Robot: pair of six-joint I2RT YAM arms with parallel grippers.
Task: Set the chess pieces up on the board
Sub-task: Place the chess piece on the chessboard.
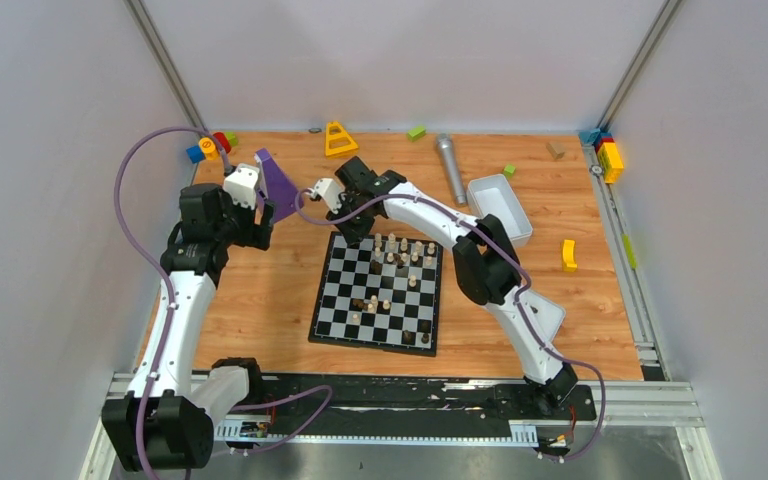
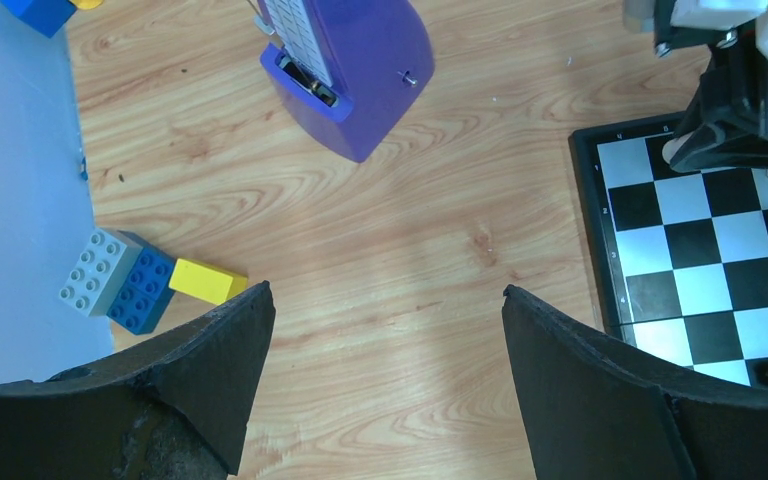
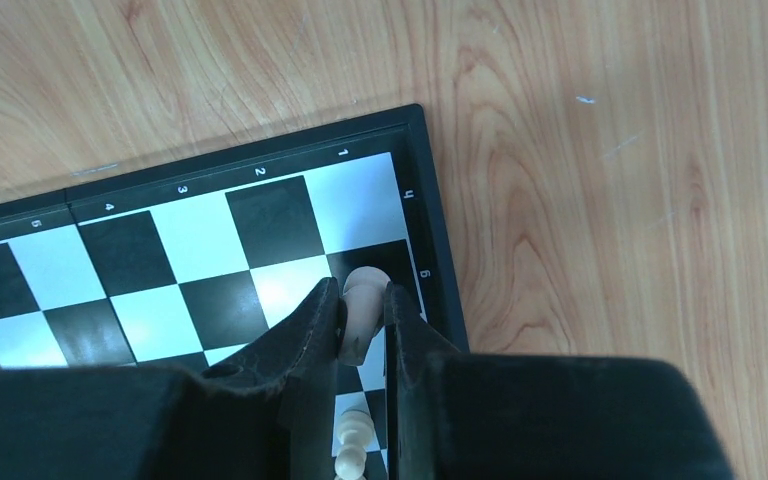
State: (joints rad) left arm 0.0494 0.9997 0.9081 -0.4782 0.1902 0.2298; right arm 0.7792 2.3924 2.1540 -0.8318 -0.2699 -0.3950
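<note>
The table [image 1: 260, 290] is light wood with clear grain, closed in by plain pale walls [image 1: 50, 150] on the left, the far and the right side. A metal rail [image 1: 650, 400] runs along the near edge, where both arms are fixed.

The board [image 1: 343, 283] lies flat near the middle of the table, a little to the left of centre. Most pieces [image 1: 404, 248] stand in its far rows, and a few more are nearer the middle and the near edge.

The right gripper [image 3: 361, 312] is over the far left corner of the board [image 3: 200, 250]. Its fingers are closed on a cream piece [image 3: 365, 288], which is over a black square next to the border. A second cream piece [image 3: 352, 440] shows lower down between the fingers.

The left gripper [image 2: 385, 300] hangs over bare wood to the left of the board [image 2: 700, 260], with its fingers wide apart and nothing between them.

A purple wedge [image 1: 278, 183] stands beyond the left gripper. Near the far wall are a yellow triangle [image 1: 339, 138], a grey cylinder [image 1: 450, 168] and small blocks [image 1: 210, 147] in the left corner. A white tray [image 1: 500, 207] lies right of the board, and a yellow block [image 1: 569, 255] lies further right.
</note>
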